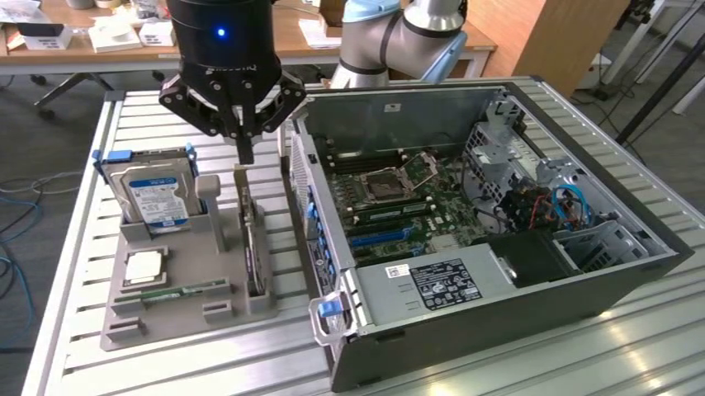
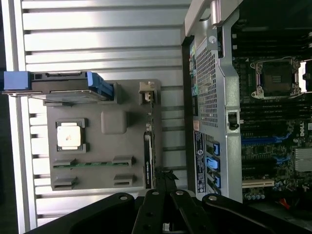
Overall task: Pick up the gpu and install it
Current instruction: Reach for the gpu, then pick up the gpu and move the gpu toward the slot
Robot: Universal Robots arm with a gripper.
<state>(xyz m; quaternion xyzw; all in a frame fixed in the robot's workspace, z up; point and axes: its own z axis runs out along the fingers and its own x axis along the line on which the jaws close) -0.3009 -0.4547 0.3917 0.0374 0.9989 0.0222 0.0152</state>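
Gpu (image 1: 256, 252) is standing on edge in the grey holder tray (image 1: 177, 320), in the slot nearest the open computer case (image 1: 529, 318). Gripper (image 1: 244, 157) is hovering just above the card's bracket end, fingers pressed together and gripping nothing.

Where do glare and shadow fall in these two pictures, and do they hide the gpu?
Exterior view: glare whitens the table slats at the exterior view's right; the gpu, on edge in the grey holder, is shaded yet visible. Wrist view: the table slats wash out to white, and the gpu is a dark strip against the holder.
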